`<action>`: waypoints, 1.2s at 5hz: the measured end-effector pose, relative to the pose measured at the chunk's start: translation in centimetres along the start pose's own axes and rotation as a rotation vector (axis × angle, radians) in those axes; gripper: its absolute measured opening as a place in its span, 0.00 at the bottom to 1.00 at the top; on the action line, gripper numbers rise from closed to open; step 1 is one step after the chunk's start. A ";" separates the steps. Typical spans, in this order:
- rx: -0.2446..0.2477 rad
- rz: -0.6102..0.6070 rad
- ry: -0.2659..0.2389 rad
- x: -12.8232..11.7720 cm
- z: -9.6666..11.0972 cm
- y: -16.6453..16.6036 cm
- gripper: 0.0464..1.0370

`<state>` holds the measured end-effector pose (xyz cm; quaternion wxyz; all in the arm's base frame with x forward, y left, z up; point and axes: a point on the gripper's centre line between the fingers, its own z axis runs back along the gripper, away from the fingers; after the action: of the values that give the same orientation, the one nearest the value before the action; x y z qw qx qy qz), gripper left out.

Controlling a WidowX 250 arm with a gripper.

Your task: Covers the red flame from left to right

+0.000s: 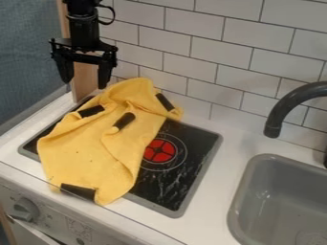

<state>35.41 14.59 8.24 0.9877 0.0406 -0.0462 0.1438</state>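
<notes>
The tool (85, 76) is spread wide; the yellow cloth (89, 143) lies below it, the red flame (153, 146) farther right.

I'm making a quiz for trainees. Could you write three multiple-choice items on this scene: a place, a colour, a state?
1. Where does the cloth lie?
A) In the sink
B) Over the hob's left part
C) Over the tap

2. What colour is it?
A) Green
B) Red
C) Yellow

3. How is the gripper?
A) Open, empty
B) Shut, empty
C) Shut on cloth

1 B: it spreads left of the red flame.
2 C: yellow fabric, dark patches.
3 A: bare gap between its fingers.
</notes>
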 end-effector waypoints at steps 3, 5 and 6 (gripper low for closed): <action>0.017 0.019 0.055 -1.2 -2.3 -0.9 0.96; -0.011 -0.022 0.085 -1.6 -4.3 -2.7 0.96; 0.013 -0.065 0.101 -1.8 -5.1 -4.0 0.96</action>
<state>35.27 10.77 2.72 0.9927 0.0410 0.0058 0.1137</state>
